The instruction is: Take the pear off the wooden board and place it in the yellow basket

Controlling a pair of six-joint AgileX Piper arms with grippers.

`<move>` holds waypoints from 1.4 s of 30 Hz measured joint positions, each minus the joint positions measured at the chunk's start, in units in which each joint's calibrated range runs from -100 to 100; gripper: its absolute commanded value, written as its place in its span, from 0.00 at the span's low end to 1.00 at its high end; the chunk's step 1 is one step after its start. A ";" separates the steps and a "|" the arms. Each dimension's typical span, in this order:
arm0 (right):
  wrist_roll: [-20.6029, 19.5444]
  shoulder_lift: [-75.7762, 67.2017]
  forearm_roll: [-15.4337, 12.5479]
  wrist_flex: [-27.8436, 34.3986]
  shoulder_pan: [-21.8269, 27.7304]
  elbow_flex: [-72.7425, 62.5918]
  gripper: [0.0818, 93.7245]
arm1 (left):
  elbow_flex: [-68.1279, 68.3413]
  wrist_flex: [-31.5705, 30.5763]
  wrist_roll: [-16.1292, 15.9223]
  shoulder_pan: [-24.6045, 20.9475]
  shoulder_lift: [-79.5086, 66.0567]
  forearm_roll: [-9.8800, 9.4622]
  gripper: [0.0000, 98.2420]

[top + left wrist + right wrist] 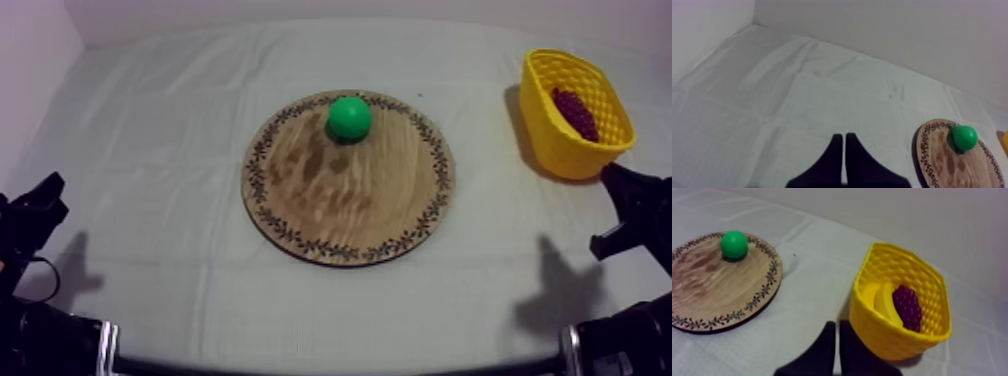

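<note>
Pear (349, 118) sits on the wooden board (330, 215), well apart from the left gripper (843, 136) and right gripper (835, 323), both closed on nothing; the yellow basket (897, 335) stands just beside the right one.

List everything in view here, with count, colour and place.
Cloth: one, grey-white, covering the table.
Board: one, round, wooden with a patterned rim, mid-table.
Pear: one, green, on the board near its far rim.
Basket: one, yellow, at the table's right side.
Grapes: one bunch, dark purple-red, inside the basket.
Banana: one, yellow, inside the basket beside the grapes.
Left gripper: one, black, over bare cloth left of the board, shut on nothing.
Right gripper: one, black, close to the basket's near side, shut on nothing.
</note>
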 measured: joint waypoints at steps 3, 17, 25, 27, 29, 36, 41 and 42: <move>0.31 2.68 0.51 -0.67 -1.29 -3.00 0.00 | 0.00 0.00 0.00 0.00 0.00 0.00 0.00; -1.14 25.56 1.39 2.02 -10.58 -28.12 0.00 | 0.00 0.00 0.00 0.00 0.00 0.00 0.00; -8.96 43.84 7.55 11.63 -17.36 -45.58 0.00 | 0.00 0.00 0.00 0.00 0.00 0.00 0.00; -10.85 47.97 8.75 13.78 -18.82 -49.65 0.00 | 0.00 0.00 0.00 0.00 0.00 0.00 0.00; -12.58 52.04 9.68 15.88 -20.24 -53.59 0.00 | 0.00 0.00 0.00 0.00 0.00 0.00 0.00; -18.87 65.53 14.10 23.22 -24.96 -67.53 0.00 | 0.00 0.00 0.00 0.00 0.00 0.00 0.00; -22.95 74.00 16.94 28.95 -27.23 -76.92 0.00 | 0.00 0.00 0.00 0.00 0.00 0.00 0.00; -23.68 75.31 17.38 29.85 -27.45 -78.77 0.00 | 0.00 0.00 0.00 0.00 0.00 0.00 0.00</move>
